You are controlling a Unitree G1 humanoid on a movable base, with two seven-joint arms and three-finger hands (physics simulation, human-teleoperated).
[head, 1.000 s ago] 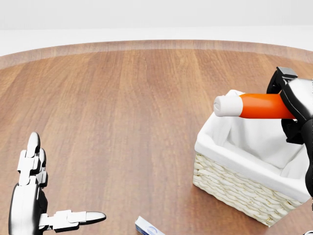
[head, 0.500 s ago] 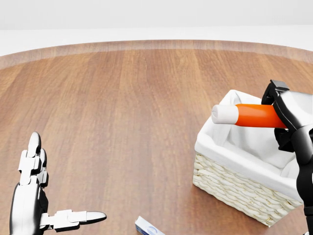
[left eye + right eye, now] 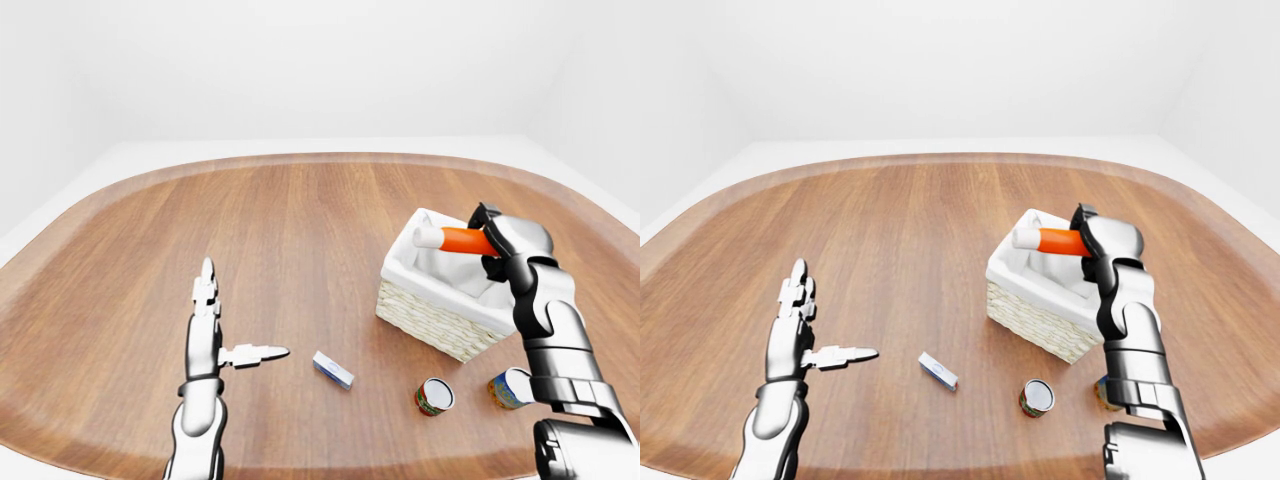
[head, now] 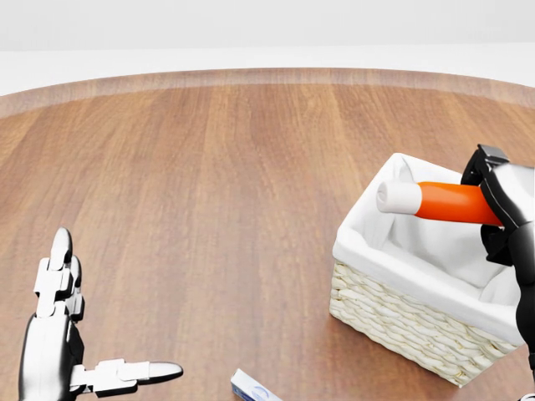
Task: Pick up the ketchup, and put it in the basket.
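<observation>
Right hand (image 4: 501,205) clenched, arm raised; left hand (image 4: 58,334) splayed open.

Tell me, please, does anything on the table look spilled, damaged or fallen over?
Nothing looks spilled or damaged. Two cans lie on their sides below the basket. The ketchup lies sideways over the basket, gripped by the right hand.

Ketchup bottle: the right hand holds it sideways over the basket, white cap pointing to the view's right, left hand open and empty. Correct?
Not quite. The ketchup bottle lies sideways in the right hand over the basket, but the head view shows its white cap pointing to the view's left. The left hand is open and empty, as stated.
</observation>
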